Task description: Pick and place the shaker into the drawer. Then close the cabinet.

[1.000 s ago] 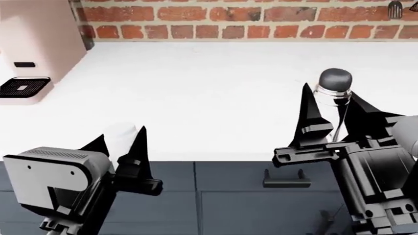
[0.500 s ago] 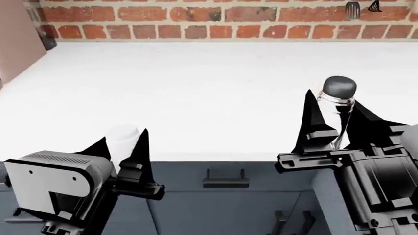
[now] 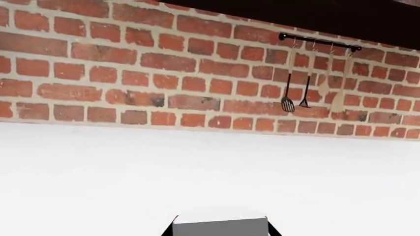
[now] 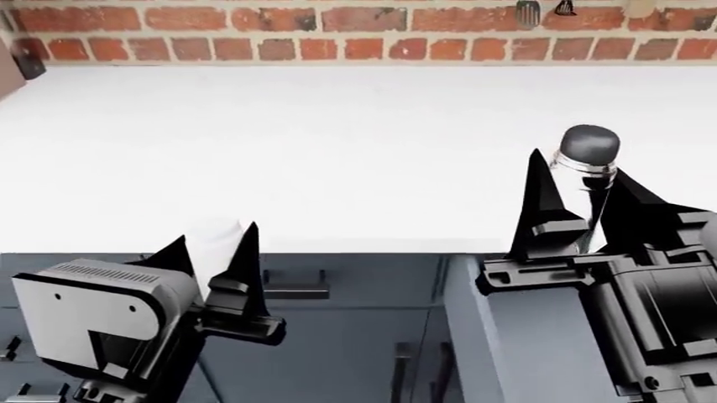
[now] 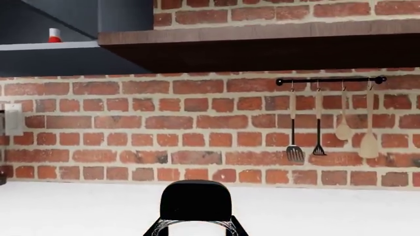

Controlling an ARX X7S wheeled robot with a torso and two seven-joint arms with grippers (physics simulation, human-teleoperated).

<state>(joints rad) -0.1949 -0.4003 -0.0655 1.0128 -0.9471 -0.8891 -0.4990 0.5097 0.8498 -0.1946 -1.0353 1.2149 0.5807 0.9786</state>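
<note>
The shaker [image 4: 589,148], clear glass with a black cap [image 5: 195,199], stands upright between the fingers of my right gripper [image 4: 578,168], which is shut on it above the worktop's front edge. The right wrist view shows the gripper [image 5: 195,227] clamping the glass body. Below it, a blue-grey boxy part that looks like the pulled-out drawer [image 4: 515,336] juts from the cabinet [image 4: 336,336]; the arm hides much of it. My left gripper [image 4: 215,233] is shut on a white cylinder [image 4: 213,243], seen as a grey block [image 3: 221,227] in the left wrist view.
The white worktop [image 4: 336,151] runs back to a brick wall [image 4: 280,34]. A utensil rail [image 5: 328,79] with spatulas hangs on that wall. A shut drawer front has a short black handle [image 4: 294,287]; vertical door handles [image 4: 401,374] show lower down.
The head view has slid to the right along the worktop: the short handle moved left and the pink appliance almost left the picture. Both grippers keep their hold, and the jutting blue-grey part came into sight.
</note>
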